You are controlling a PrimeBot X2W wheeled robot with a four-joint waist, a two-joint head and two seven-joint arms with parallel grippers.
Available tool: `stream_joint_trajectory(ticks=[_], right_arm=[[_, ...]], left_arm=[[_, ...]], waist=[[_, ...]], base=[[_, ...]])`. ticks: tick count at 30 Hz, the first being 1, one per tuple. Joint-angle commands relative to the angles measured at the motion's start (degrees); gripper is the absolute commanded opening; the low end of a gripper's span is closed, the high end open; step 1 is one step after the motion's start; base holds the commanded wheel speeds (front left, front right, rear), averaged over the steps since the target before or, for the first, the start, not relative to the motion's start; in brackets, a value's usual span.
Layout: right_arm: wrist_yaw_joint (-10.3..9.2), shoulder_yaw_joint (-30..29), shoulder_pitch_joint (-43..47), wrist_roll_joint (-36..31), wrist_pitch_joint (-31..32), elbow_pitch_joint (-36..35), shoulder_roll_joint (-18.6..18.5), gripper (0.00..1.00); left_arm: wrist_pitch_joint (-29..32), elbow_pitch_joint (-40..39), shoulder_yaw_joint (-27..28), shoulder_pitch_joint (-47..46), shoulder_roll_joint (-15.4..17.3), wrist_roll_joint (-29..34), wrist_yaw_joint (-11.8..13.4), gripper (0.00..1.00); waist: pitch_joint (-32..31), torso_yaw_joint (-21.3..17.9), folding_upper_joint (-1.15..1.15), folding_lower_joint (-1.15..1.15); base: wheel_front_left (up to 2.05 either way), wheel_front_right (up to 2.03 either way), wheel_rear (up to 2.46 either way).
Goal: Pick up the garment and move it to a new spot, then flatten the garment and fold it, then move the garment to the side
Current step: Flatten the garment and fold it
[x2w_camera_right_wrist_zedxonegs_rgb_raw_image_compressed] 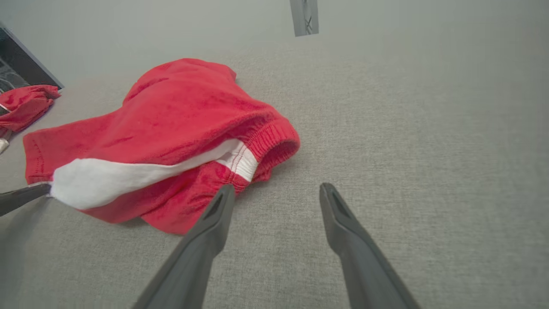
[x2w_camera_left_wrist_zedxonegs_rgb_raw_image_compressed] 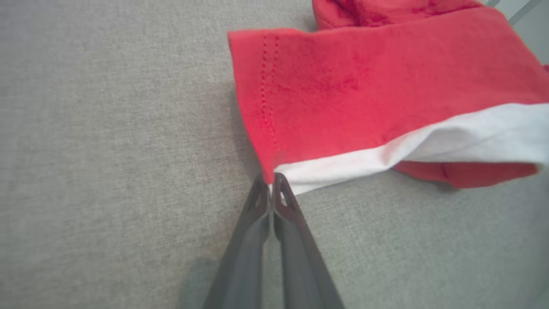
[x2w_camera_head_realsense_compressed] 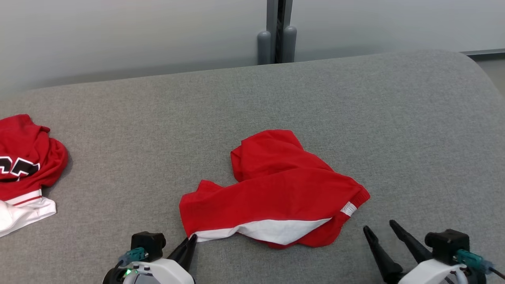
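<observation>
Well, my left gripper (x2w_camera_head_realsense_compressed: 192,237) seems pinched shut on a corner of the red shorts (x2w_camera_head_realsense_compressed: 276,185), frame middle. My right gripper (x2w_camera_head_realsense_compressed: 378,225) is spread wide, lower right. Another red top (x2w_camera_head_realsense_compressed: 23,157) is cut off at left.

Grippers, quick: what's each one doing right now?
Left gripper: fingers shut on the near corner of the red shorts.
Right gripper: fingers open, holding nothing, beside the waistband end.

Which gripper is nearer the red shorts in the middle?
Left. The left gripper has its fingers pinched on the red shorts at a hem corner; the right gripper sits open, clear of the waistband end.
</observation>
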Motion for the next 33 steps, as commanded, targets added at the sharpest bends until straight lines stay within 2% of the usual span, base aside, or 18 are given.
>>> stream_joint_trajectory(ticks=[1, 9, 14, 15, 16, 17, 20, 25, 28, 33], right_arm=[[0.02, 2.0, -2.0, 2.0, -0.1, 1.5, -1.0, 1.0], [0.02, 12.1, -10.5, 10.2, -3.5, 9.8, -4.5, 1.0], [0.03, 17.3, -14.8, 14.1, -6.3, 12.3, -6.3, 1.0], [0.03, 18.3, -15.4, 14.9, -6.9, 12.5, -6.6, 0.61], [0.03, 19.4, -16.0, 15.6, -7.6, 12.6, -7.0, 0.45], [0.03, 20.0, -16.4, 16.2, -8.2, 12.9, -7.6, 0.0], [0.03, 22.2, -17.1, 18.5, -9.6, 12.7, -9.1, 0.0], [0.03, 24.0, -16.8, 22.8, -11.6, 8.5, -12.2, 0.0], [0.03, 24.1, -16.8, 24.8, -12.0, 5.6, -13.6, 0.0], [0.02, 23.2, -17.7, 29.2, -11.9, -2.1, -18.3, 0.0]], left_arm=[[0.0, -0.3, 0.1, -1.1, 0.3, 0.4, 0.3, 0.0], [0.0, -1.0, -0.7, -2.3, 0.3, 1.1, 0.4, 0.0], [-0.4, -1.1, -0.8, -2.9, 0.1, 1.0, 0.7, 0.0], [-0.6, -1.0, -0.8, -2.9, 0.1, 1.0, 0.7, 0.0], [-0.7, -1.0, -0.8, -2.9, 0.0, 1.0, 0.6, 0.0], [-1.0, -1.0, -0.8, -2.9, 0.1, 1.0, 0.7, 0.0], [-2.1, -1.5, -0.3, -3.2, 0.1, 1.1, 1.0, 0.0], [-5.1, -4.4, 1.7, -4.1, 0.9, 1.5, 2.4, 0.0], [-6.1, -6.7, 2.8, -4.6, 2.0, 1.9, 3.2, 0.0], [-6.8, -13.8, 5.7, -5.7, 5.0, 2.7, 5.0, 0.0]], waist=[[0.4, 0.5, 0.0, 0.0], [1.7, 2.0, 0.0, 0.0], [2.2, 2.6, 0.0, 0.0], [2.2, 2.7, 0.0, 0.0], [2.2, 2.8, 0.0, 0.0], [2.2, 2.9, 0.0, 0.0], [2.1, 3.2, 0.0, 0.0], [1.6, 3.2, 0.0, 0.0], [1.5, 3.1, 0.0, 0.0], [0.6, 2.6, 0.0, 0.0]], base=[[0.0, 0.0, 0.0], [0.0, 0.0, 0.0], [0.0, 0.0, 0.0], [0.0, 0.0, 0.0], [0.0, 0.0, 0.0], [0.0, 0.0, 0.0], [0.0, 0.0, 0.0], [0.0, 0.0, 0.0], [0.0, 0.0, 0.0], [0.0, 0.0, 0.0]])
